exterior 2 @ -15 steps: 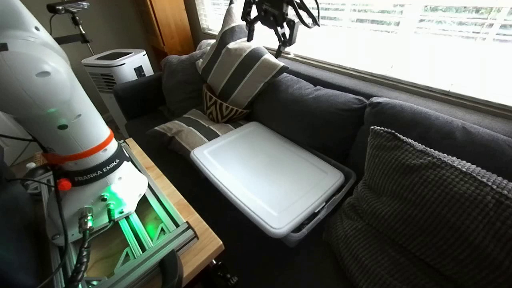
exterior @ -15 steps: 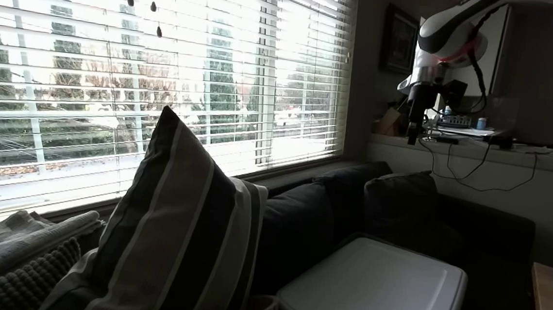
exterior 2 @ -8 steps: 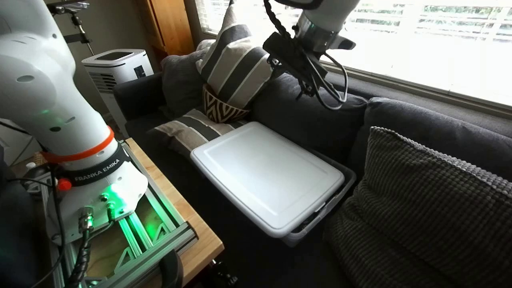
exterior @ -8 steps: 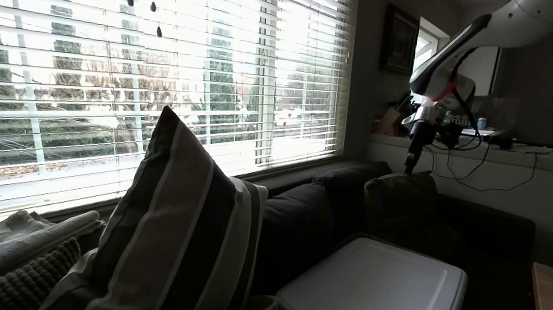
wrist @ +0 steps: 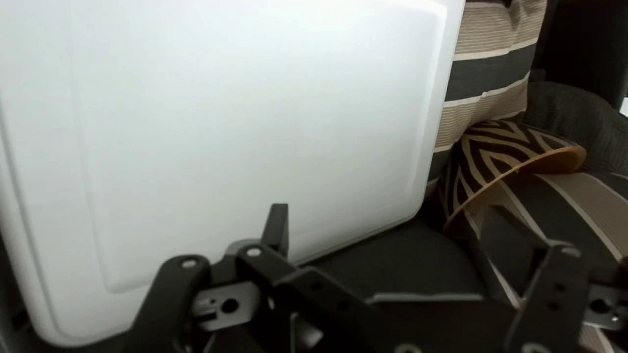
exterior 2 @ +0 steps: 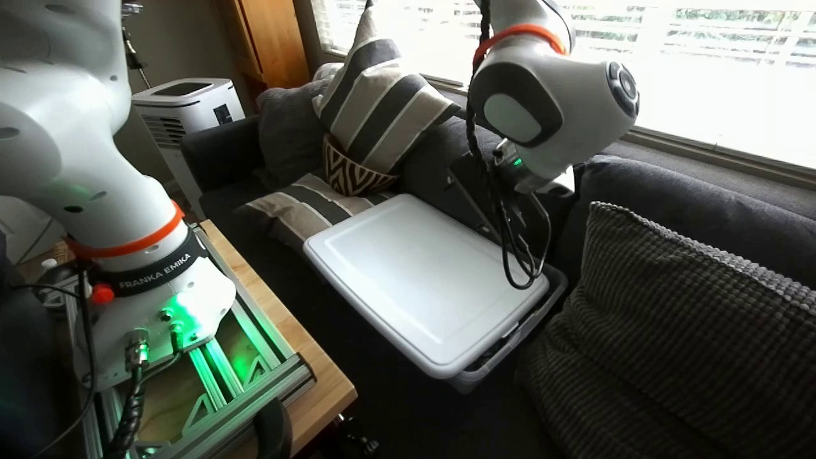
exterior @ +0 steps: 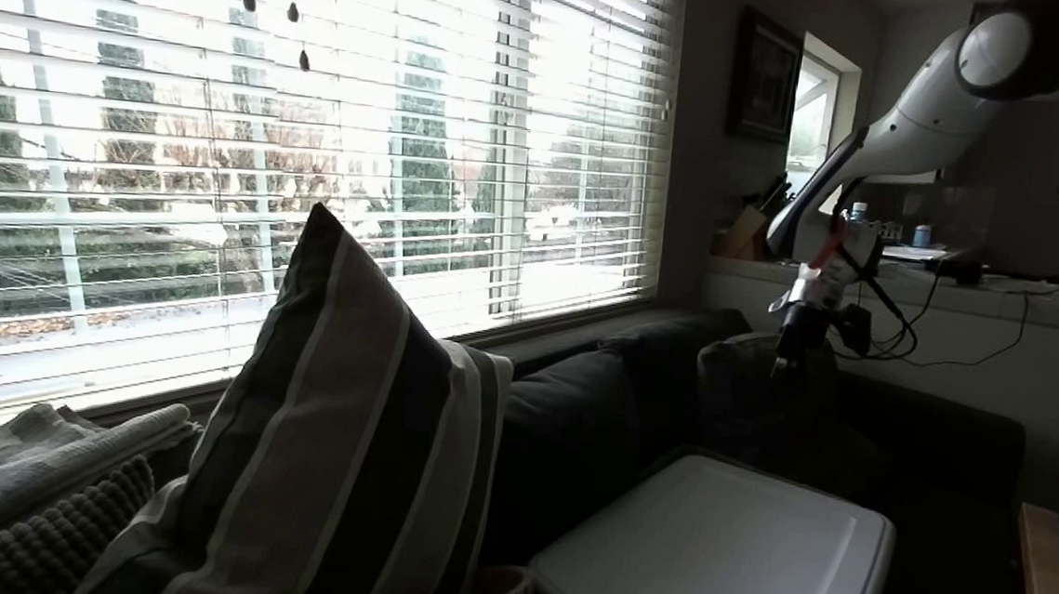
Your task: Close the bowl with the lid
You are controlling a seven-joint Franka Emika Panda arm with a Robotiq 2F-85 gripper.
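Dark sofa [exterior 2: 435, 167] bearing a grey bin [exterior 2: 526, 333], rim bare at one end; askew on top, a white lid [exterior 2: 424, 284]. Near the lid's backrest-side edge, a gripper [wrist: 387, 215] spread wide, holding nothing. Probably best: push lightly toward the bare rim, then press corners down.

Taking the lid [exterior 2: 421, 280] as clock centre in an exterior view, with twelve at top: rests on the tub [exterior 2: 517, 339] on the sofa [exterior 2: 688, 197], short of its rim from three to five o'clock. At eleven, find the bowl [exterior 2: 350, 172], just before the upright cushion [exterior 2: 382, 105]; at ten, the flat cushion [exterior 2: 293, 213] and, farther out, the appliance [exterior 2: 191, 120]. Beyond the sofa's back, at one, find the window [exterior 2: 688, 76]; past three, the leaning cushion [exterior 2: 676, 331]; at nine, the robot's base [exterior 2: 159, 303] on the worktop [exterior 2: 328, 386].
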